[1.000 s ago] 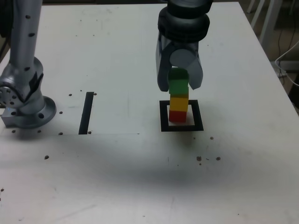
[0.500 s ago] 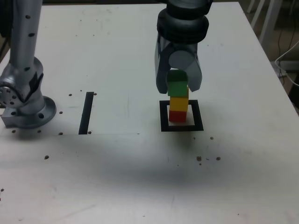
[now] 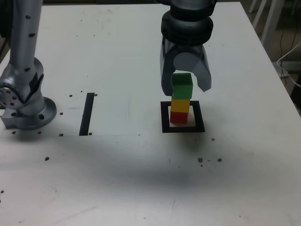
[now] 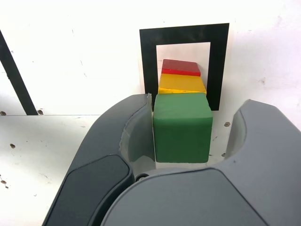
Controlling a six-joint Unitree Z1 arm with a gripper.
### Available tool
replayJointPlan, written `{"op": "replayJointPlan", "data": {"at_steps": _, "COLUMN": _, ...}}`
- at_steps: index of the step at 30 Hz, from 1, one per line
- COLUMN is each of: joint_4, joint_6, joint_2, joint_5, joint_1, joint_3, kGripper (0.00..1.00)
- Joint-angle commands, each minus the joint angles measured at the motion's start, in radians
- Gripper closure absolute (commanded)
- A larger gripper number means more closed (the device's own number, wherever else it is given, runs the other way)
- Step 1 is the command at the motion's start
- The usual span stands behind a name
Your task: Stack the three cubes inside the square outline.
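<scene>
With its jaws spread around the green cube [image 3: 182, 86], the gripper [image 3: 186, 87] could topple the stack if its nearer finger drags while lifting.

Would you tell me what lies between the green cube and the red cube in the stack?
The yellow cube lies between the green cube and the red cube, as the exterior view shows.

Free room: a gap between the solid green cube [image 4: 182, 128] and the grey curved jaw [image 3: 203, 77] on the exterior view's right. Obstructed: the other side, jaw close against the cube. Open: white counter [image 3: 127, 183] around the black square outline [image 3: 201, 117].
</scene>
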Motion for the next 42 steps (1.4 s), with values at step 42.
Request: {"op": "replayJointPlan", "data": {"at_steps": 42, "joint_4": -0.025, "joint_6": 0.107, "joint_2": -0.290, "joint_5": -0.052, "joint_1": 0.002, "joint_3": 0.211, "kGripper": 0.01}}
